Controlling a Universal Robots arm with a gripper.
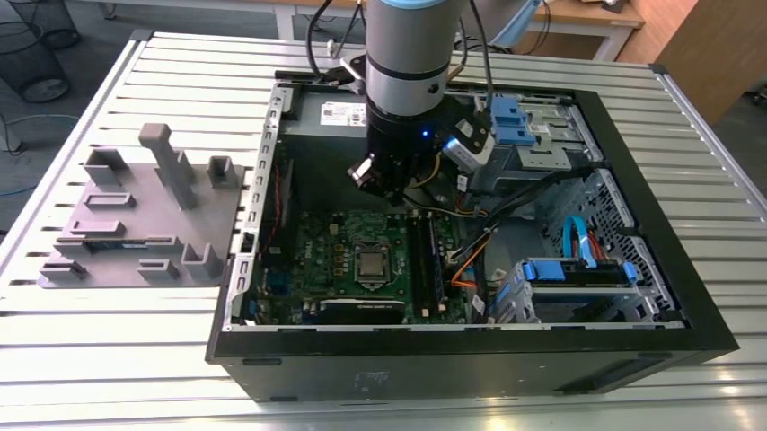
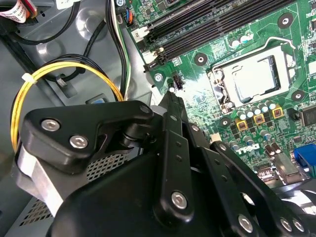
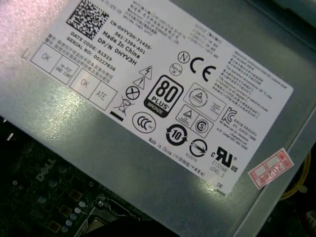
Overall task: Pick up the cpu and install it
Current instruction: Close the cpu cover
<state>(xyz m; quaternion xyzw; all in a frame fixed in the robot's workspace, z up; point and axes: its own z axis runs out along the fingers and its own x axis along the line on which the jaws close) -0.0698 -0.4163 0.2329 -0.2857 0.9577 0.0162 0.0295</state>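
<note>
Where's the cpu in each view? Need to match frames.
Exterior view: cpu on the motherboard, on the exterior view's left of the memory slots.
Second wrist view: cpu in the metal-framed socket.
First wrist view: can't tell; power supply label faces it.
Shared landmark: the memory slots beside the socket.

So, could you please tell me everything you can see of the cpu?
The cpu is a small flat square chip with a shiny silver-grey metal top that catches the light. It lies flat inside the metal-framed socket on the green motherboard, beside the long black memory slots. The socket's frame borders it on all sides; whether it presses on the chip cannot be told. In the exterior view the gripper hangs over the board, apart from the chip.
</note>
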